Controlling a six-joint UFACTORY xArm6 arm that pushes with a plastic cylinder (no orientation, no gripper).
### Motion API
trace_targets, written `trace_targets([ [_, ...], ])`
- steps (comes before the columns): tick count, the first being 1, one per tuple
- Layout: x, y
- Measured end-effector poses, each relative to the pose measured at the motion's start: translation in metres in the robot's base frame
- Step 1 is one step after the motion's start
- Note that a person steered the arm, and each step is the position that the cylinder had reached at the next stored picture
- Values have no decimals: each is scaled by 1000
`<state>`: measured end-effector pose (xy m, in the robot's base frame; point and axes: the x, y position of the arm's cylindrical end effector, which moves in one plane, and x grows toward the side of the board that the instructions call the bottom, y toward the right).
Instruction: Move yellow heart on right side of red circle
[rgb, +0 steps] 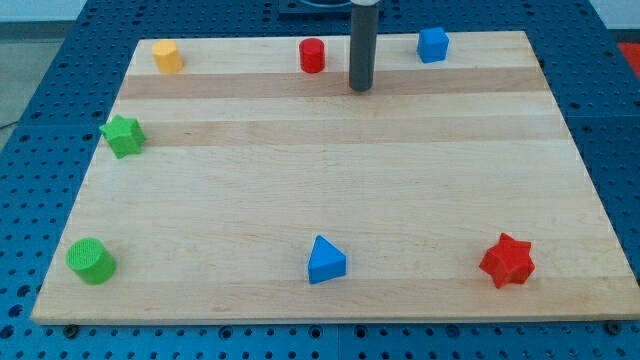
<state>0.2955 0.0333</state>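
Observation:
A red circle block (312, 55) stands near the board's top edge, a little left of centre. A yellow block (166, 56), whose shape is hard to make out, stands at the top left corner. My tip (361, 88) is the lower end of a dark rod that comes down from the view's top. It rests on the board just right of and slightly below the red circle, with a small gap between them. The yellow block is far to the tip's left.
A blue block (433, 44) stands at the top right of the tip. A green star (123, 135) and a green circle (91, 261) are on the left side. A blue triangle (325, 260) and a red star (507, 260) stand near the bottom edge of the wooden board (330, 180).

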Motion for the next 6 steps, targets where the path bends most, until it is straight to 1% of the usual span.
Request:
trace_targets([
  [1, -7, -4],
  [3, -8, 29],
  [4, -22, 23],
  [5, -31, -4],
  [6, -23, 4],
])
